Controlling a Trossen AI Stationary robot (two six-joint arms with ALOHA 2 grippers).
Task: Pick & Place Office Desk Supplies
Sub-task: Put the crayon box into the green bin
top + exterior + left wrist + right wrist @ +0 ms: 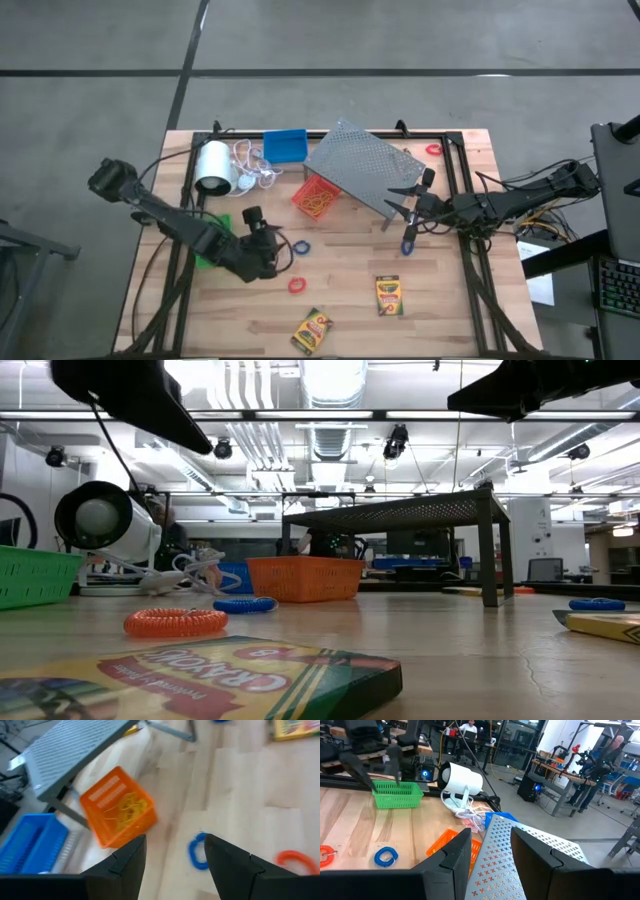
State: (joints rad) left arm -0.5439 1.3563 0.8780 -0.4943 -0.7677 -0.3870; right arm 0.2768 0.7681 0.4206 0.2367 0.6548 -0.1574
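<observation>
My left gripper [268, 232] hovers open above the table's middle left, partly over the green bin [213, 243]. It points to the right, and a blue ring [197, 852] lies just ahead of its fingers. My right gripper [408, 198] waits open and level at the grey rack's [365, 165] right side. A red ring [296, 285] and two crayon boxes [388, 295] [313, 330] lie toward the near edge. The blue bin [285, 146] stands at the far edge. A second blue ring [408, 247] lies below the right gripper.
A white lamp [212, 165] with a loose white cord lies at the far left. The rack stands on legs over the orange bin's far side. Another red ring [433, 149] lies at the far right. Bare wood lies between the rings and the crayon boxes.
</observation>
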